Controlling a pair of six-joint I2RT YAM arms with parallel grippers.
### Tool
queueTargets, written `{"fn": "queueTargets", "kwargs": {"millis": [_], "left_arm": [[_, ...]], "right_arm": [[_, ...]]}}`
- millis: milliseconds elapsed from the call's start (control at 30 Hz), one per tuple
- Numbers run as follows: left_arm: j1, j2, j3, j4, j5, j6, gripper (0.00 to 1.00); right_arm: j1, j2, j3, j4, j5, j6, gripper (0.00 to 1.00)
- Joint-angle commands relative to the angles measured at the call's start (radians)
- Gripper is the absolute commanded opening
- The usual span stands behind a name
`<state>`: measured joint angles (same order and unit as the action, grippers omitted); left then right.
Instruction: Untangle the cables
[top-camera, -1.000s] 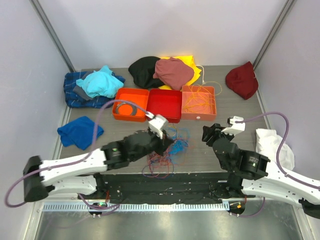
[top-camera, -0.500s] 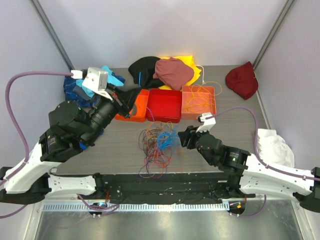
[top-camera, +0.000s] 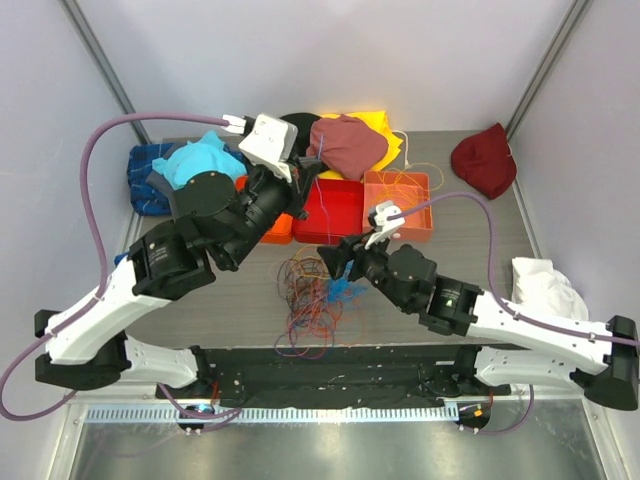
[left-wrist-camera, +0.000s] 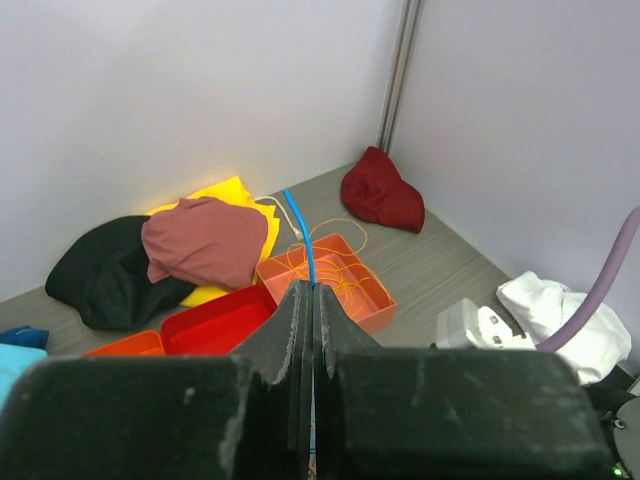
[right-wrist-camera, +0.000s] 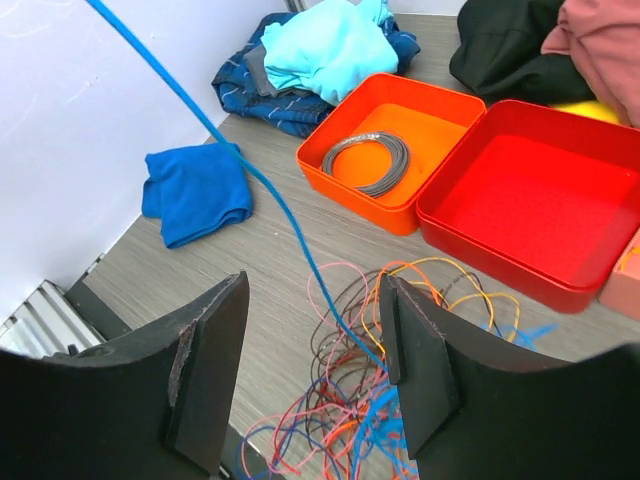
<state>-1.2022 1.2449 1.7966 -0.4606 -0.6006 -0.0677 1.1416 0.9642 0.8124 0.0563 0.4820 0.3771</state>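
The left end effector (left-wrist-camera: 311, 292), clenched on a blue cable (left-wrist-camera: 300, 225), hangs at 12 o'clock from the cables (top-camera: 312, 300); the right end effector (right-wrist-camera: 315, 290), released, hovers over their 1 o'clock edge.

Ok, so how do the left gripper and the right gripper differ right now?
The left gripper is shut, pinching a blue cable; the right gripper is open and holds nothing. The left gripper is raised high above the table, while the right gripper is lower, but not close over the tangle of cables. Both have black fingers.
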Motion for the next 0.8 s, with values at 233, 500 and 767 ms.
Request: {"fn": "queueTargets", "kwargs": {"millis": [233,500,767], "left_arm": [[-0.002,-0.024,0.060,0.002,0.002,0.025,0.00],[-0.002,-0.145,-0.130,0.042,-0.059,-0.030,0.60],[-0.002,-0.513,-0.667,0.132,-0.065,-0.294,1.00]], "right_arm": [[0.007,0.149,0.077,0.045,0.130,-0.063,0.43],[0.007,0.102,0.268,0.001,0.201,-0.191,0.01],[0.006,0.153,0.481,-0.176,0.228,-0.251,0.01]]}}
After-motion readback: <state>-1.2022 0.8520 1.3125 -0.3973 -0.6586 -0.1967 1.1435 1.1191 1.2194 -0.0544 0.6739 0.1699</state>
